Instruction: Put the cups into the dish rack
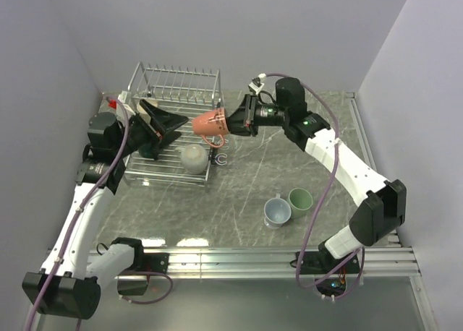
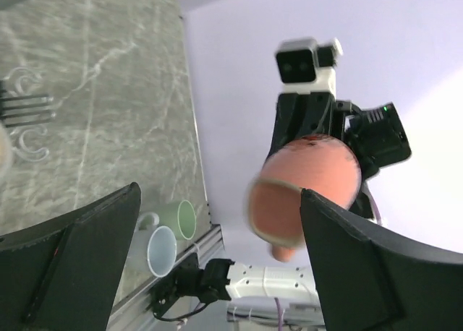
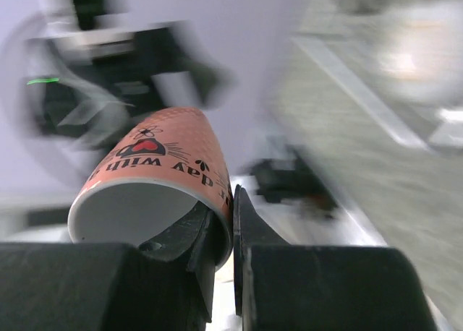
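My right gripper point(image 1: 230, 121) is shut on the rim of the red-brown mug point(image 1: 212, 123), one finger inside and one outside, as the right wrist view shows point(image 3: 230, 222). It holds the mug point(image 3: 155, 175) on its side in the air over the right end of the wire dish rack point(image 1: 155, 78). My left gripper point(image 1: 182, 126) is open and empty over the rack, its fingers pointing at the mug point(image 2: 307, 186). A cream mug point(image 1: 194, 157) sits upside down in the rack. A light blue-grey mug point(image 1: 277, 211) and a pale green mug point(image 1: 300, 199) stand on the table.
Another pale object point(image 1: 142, 107) sits in the rack behind my left gripper, mostly hidden. A small red item point(image 1: 112, 102) lies left of the rack. Walls close in on the left, back and right. A metal rail point(image 1: 289, 257) runs along the near edge.
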You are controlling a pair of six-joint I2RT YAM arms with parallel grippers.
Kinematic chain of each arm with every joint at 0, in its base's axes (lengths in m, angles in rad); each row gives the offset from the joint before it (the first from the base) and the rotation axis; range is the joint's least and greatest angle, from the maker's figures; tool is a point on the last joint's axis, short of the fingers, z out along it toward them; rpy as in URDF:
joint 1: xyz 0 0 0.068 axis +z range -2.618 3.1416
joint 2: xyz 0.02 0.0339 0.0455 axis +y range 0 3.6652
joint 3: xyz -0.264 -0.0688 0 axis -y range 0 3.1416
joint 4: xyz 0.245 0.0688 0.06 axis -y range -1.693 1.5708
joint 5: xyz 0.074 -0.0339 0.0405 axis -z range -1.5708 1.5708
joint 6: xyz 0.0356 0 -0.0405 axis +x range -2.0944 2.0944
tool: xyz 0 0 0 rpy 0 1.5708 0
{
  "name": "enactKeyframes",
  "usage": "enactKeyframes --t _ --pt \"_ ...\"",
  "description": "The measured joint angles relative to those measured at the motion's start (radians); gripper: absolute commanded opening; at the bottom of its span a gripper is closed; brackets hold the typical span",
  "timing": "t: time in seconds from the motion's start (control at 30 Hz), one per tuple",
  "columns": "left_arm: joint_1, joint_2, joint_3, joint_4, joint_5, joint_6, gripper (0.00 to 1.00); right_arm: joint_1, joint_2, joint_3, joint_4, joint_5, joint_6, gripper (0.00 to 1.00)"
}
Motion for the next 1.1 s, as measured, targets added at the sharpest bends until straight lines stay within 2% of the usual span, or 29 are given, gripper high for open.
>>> enactKeyframes --t 0.1,0.2,0.3,0.43,0.77,0.9,1.1 --pt "-0.026 0.005 -0.057 0.133 0.035 -0.053 0.98 0.009 0.01 -0.067 0.263 -0.093 0.219 0.0" --pt "-0.04 0.008 -0.133 0.29 0.04 -0.128 0.98 0.0 0.033 -0.109 0.455 -0.141 0.378 0.0" --pt "-0.05 0.019 -0.177 0.422 0.041 -0.198 0.98 -0.01 0.053 -0.14 0.587 -0.166 0.494 0.0" --pt "-0.058 0.019 -0.18 0.523 0.043 -0.242 0.97 -0.009 0.069 -0.145 0.68 -0.186 0.567 0.0" --pt "-0.012 -0.034 -0.158 0.525 0.061 -0.256 0.97 -0.008 0.103 -0.232 0.911 -0.198 0.727 0.0" --pt "-0.01 -0.04 -0.157 0.546 0.072 -0.272 0.98 -0.007 0.124 -0.232 0.946 -0.198 0.759 0.0" --pt "-0.053 0.029 -0.1 0.487 0.088 -0.22 0.98 -0.002 0.156 -0.214 0.951 -0.204 0.761 0.0"
